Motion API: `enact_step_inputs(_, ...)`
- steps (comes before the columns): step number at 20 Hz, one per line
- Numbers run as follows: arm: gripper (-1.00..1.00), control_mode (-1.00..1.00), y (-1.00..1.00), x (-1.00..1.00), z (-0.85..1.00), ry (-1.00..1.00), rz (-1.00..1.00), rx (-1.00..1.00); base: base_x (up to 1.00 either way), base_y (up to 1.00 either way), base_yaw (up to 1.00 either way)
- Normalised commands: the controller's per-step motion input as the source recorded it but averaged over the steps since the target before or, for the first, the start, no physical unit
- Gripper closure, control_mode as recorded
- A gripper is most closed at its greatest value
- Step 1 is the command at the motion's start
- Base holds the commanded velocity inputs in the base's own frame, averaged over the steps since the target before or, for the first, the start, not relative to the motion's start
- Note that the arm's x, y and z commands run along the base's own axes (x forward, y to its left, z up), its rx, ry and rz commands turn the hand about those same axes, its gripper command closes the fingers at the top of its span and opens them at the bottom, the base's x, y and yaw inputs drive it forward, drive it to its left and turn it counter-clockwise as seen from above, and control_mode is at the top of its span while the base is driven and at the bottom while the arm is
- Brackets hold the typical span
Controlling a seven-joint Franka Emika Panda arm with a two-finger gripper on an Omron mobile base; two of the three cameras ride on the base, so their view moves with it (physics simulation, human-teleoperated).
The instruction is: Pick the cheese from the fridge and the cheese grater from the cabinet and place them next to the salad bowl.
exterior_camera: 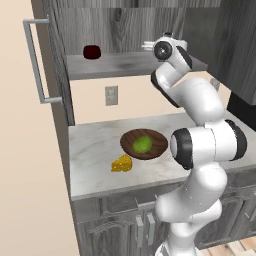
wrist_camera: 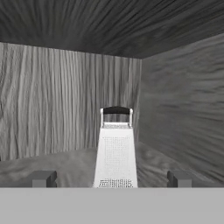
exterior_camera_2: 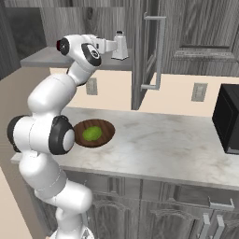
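Observation:
The cheese grater (wrist_camera: 115,151), a silver-white tapered box with a dark top handle, stands upright on the shelf of the open cabinet (exterior_camera: 130,64). My gripper (wrist_camera: 111,179) is open, a fingertip on either side of the grater's base and apart from it. From the front left, the gripper (exterior_camera_2: 112,45) reaches level into the cabinet, right at the grater (exterior_camera_2: 120,46). The cheese (exterior_camera: 122,164), a yellow-orange wedge, lies on the counter just left of and in front of the salad bowl (exterior_camera: 144,144), a brown bowl with a green lettuce ball. The fridge is out of view.
A dark red cup (exterior_camera: 92,52) stands at the left of the cabinet shelf. The cabinet doors hang open, one with a bar handle (exterior_camera: 36,60) on the left, another (exterior_camera_2: 158,51) on the right. A black appliance (exterior_camera_2: 228,119) sits at the counter's right end.

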Motion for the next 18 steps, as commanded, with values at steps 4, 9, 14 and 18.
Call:
enact_step_inputs(4,-1.00,-1.00,-0.09,0.05,0.00,0.01,0.00,0.00,0.00,0.00,0.00)
enact_step_inputs(9,-1.00,-1.00,0.00,0.10,0.00,0.00,0.00,0.00,0.00,0.00,0.00)
enact_step_inputs(14,-1.00,-1.00,0.00,0.16,0.00,-0.01,0.00,0.00,0.00,0.00,0.00)
enact_step_inputs(18,-1.00,-1.00,0.00,0.15,0.00,0.00,0.00,0.00,0.00,0.00,0.00)
